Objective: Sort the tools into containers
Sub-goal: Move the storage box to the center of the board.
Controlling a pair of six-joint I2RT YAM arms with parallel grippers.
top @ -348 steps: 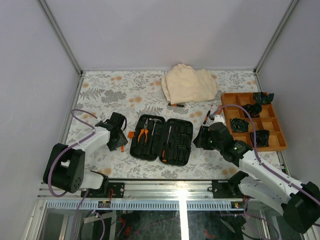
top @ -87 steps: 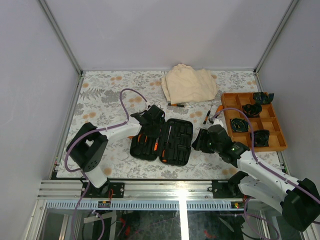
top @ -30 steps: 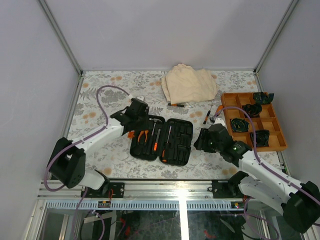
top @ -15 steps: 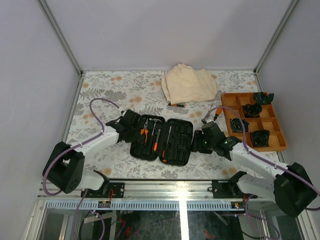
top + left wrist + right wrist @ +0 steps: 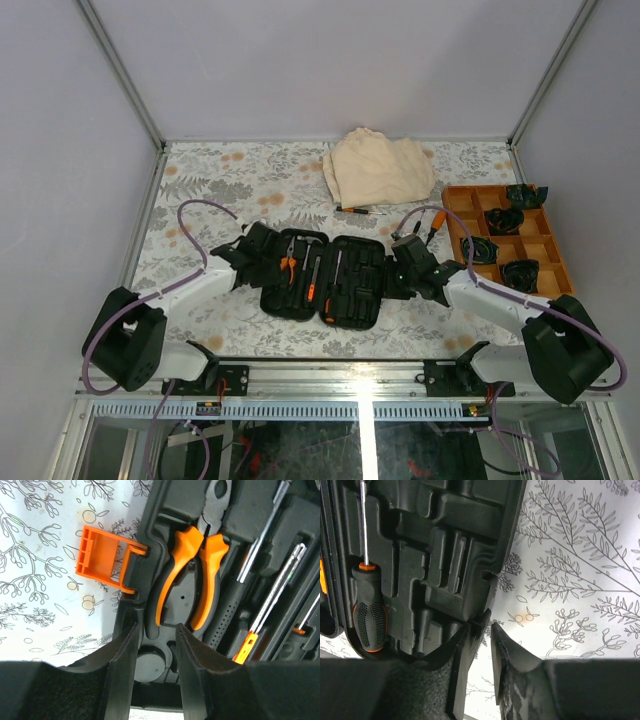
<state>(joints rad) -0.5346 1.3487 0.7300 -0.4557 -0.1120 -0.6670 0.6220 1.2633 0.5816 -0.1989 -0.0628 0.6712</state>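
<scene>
The black tool case [image 5: 322, 280] lies open at the table's centre. It holds orange-handled pliers [image 5: 288, 267], screwdrivers [image 5: 312, 270] and other tools. My left gripper [image 5: 262, 248] is open at the case's left edge; in the left wrist view its jaws [image 5: 156, 632] straddle the case's corner below the pliers [image 5: 192, 585], beside the orange latch [image 5: 100, 557]. My right gripper [image 5: 400, 272] is at the case's right edge. In the right wrist view its jaws [image 5: 482, 637] stand narrowly apart with a rim tab at the tips, near a slotted screwdriver [image 5: 369, 615]. A loose screwdriver [image 5: 358, 210] lies by the cloth, and another orange-handled tool [image 5: 435, 220] lies near the tray.
A beige folded cloth [image 5: 378, 168] lies at the back centre. An orange wooden tray [image 5: 455, 200] with several black items [image 5: 500, 218] stands at the right. Frame posts and grey walls close in the table.
My left gripper swept over the case and came back to its left edge. My right gripper moved left and down against the case's right edge.
</scene>
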